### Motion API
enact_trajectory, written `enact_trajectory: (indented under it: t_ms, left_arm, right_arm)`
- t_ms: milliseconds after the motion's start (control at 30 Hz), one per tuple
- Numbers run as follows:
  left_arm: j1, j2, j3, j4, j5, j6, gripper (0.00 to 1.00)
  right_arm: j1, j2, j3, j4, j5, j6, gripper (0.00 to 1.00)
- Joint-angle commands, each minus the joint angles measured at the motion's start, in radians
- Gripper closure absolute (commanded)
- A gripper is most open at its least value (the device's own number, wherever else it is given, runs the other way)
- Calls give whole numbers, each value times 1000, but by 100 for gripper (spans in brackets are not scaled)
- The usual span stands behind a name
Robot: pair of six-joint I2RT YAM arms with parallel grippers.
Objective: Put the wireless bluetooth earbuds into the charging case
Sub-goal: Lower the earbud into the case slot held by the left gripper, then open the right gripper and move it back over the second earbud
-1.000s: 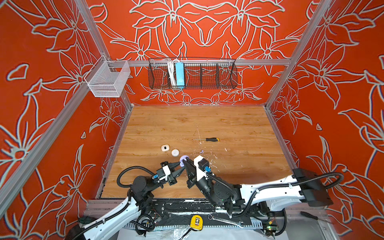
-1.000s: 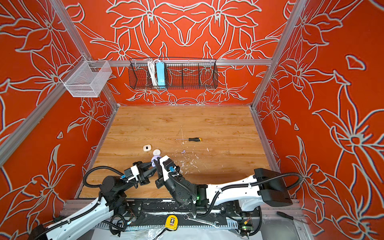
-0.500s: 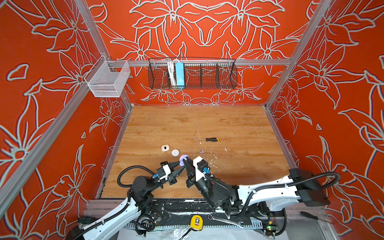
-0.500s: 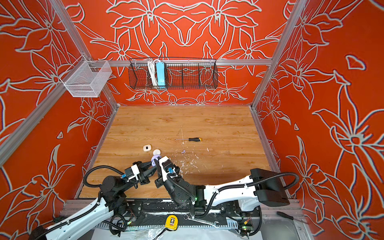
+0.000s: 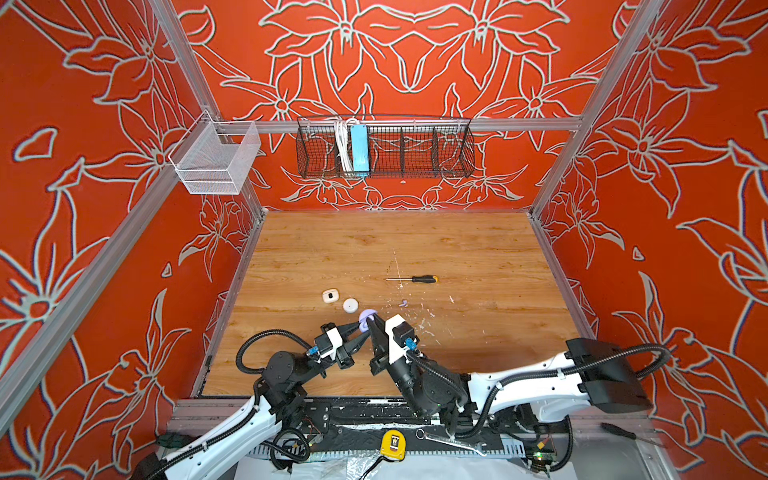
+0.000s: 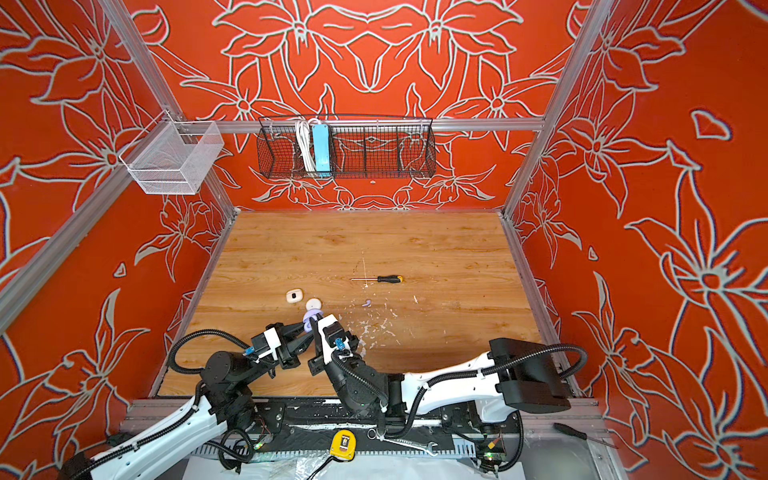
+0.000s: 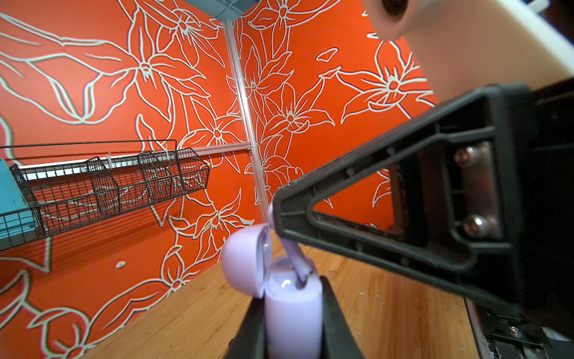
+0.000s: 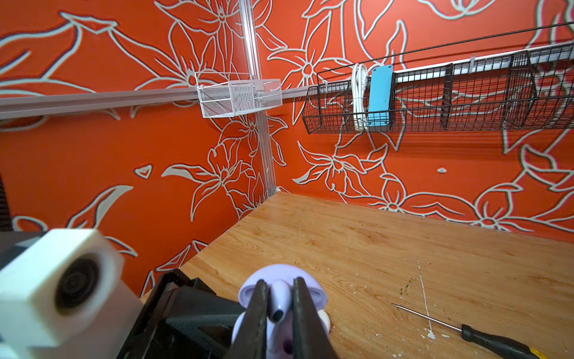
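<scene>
My left gripper (image 7: 292, 290) is shut on the lilac charging case (image 7: 293, 310), held upright above the table with its lid (image 7: 245, 258) swung open. My right gripper (image 8: 280, 284) is shut on a lilac earbud (image 8: 279, 298) right above the case. Seen from the left wrist, the earbud's stem (image 7: 295, 258) reaches down into the case's open top. In both top views the two grippers meet at the case (image 5: 367, 316) (image 6: 312, 316), near the table's front. A second lilac earbud (image 5: 402, 303) (image 6: 366, 303) lies loose on the wood to the right.
Two small white cases (image 5: 330, 296) (image 5: 350, 305) lie just behind the grippers. A screwdriver (image 5: 415, 279) lies further back, with white paint flecks around. A black wire basket (image 5: 384, 147) and a white mesh basket (image 5: 216, 160) hang on the walls.
The right arm's rear link has shifted slightly to the left. Both grippers stay at the case with their grips unchanged.
</scene>
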Motion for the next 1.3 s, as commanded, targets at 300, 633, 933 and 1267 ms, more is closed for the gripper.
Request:
enact_trajectory:
  t_ms: [300,633,933,1267]
  left_arm:
    - [-4,-59,-24,27,-144,-19,100]
    - [-4,-78,-17,4,-140,-16,100]
    - [-4,-65,-15,-1,-147,-7,100]
    - [-4,-43,-2,-10,-114,0,100]
  right_arm:
    - [44,111,11,68,40,-26,88]
    - [43,144,45,63,65,-54,88]
    - [45,49,49,-86,-15,-17,69]
    - [33,-219,-22,-394,-57,52,64]
